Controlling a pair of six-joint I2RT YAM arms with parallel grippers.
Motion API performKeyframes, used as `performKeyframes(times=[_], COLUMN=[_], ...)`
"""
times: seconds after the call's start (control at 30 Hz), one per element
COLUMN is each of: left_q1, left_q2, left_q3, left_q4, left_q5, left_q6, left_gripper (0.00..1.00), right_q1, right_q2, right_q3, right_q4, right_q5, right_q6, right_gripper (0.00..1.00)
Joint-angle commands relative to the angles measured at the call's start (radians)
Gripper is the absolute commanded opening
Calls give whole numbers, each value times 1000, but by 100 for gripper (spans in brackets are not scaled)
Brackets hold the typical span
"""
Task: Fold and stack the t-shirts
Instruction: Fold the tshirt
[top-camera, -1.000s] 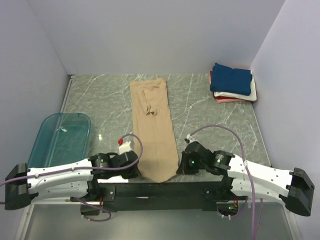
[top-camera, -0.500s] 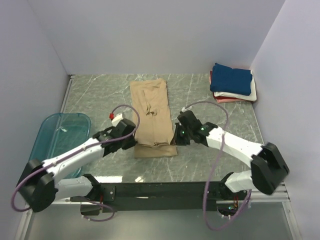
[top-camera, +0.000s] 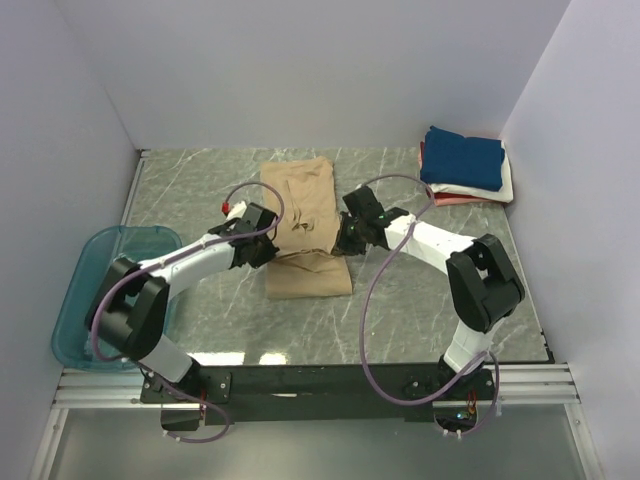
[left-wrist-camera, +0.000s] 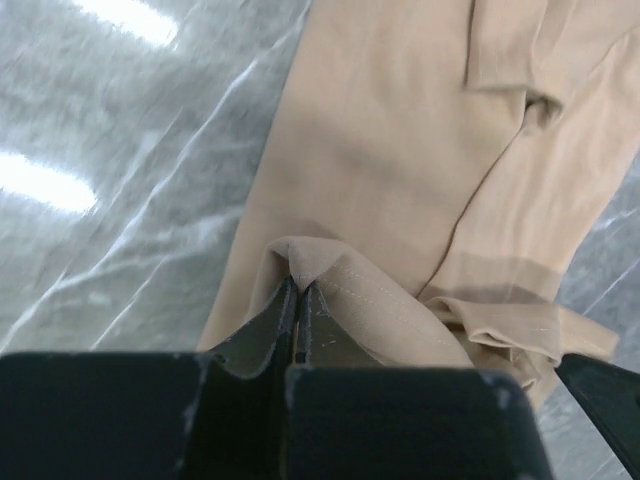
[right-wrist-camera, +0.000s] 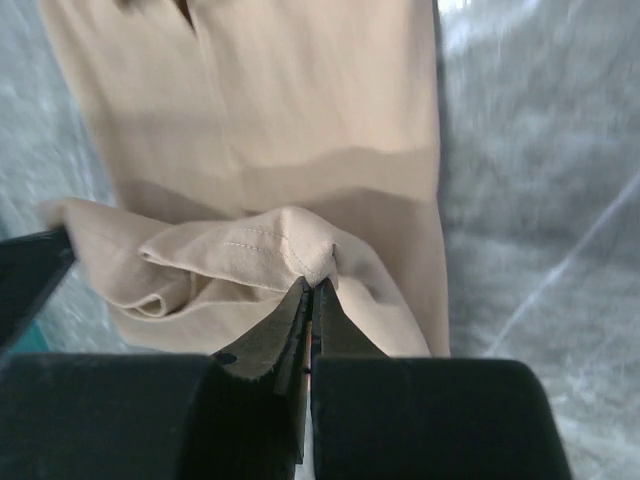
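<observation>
1. Two grippers are at work, each clamped on cloth. The left gripper (left-wrist-camera: 297, 287) has its jaws pressed together on the left corner of the tan shirt's near hem, and the right gripper (right-wrist-camera: 312, 287) is pinched the same way on the right corner.
2. The held hem is raised and brought over the shirt's own body, doubling the near part toward the far end. Between the two grips the cloth bulges loosely and is not yet laid flat.
3. The tan shirt (top-camera: 300, 195) lies mid-table (top-camera: 410, 290) as a long narrow strip with its sleeves turned in. Its far end is flat on the surface.
4. In the far right corner is the stack (top-camera: 465, 172): a navy shirt (top-camera: 462, 157) on top, with a white shirt (top-camera: 506, 182) and a red shirt (top-camera: 444, 198) showing beneath. All three are folded.
5. A teal tub (top-camera: 75, 300) stands at the near left, well apart from the shirts.
6. By my judgement, three shirts are done and the fourth is partway through its lengthwise fold. What remains is to set the hem down, let go, perhaps fold once more, and carry the shirt to the stack.
</observation>
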Motion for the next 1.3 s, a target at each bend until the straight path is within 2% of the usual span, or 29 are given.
performKeyframes(times=[0.0,0.4,1.27], left_q1=[20,65,119], left_q2=[48,169,267], left_q3=[93,213,297], left_q4=[38,7,-20], left_q5=[22,36,38], left_q6=[24,28,61], left_gripper=[0,0,0], right_q1=[-24,-97,-171], right_q2=[23,127,247], right_q3=[87,194,328], right_q4=[4,2,-10], right_q5=[2,-59,-131], right_q6=[-16,-33,-45], right_gripper=[0,0,0])
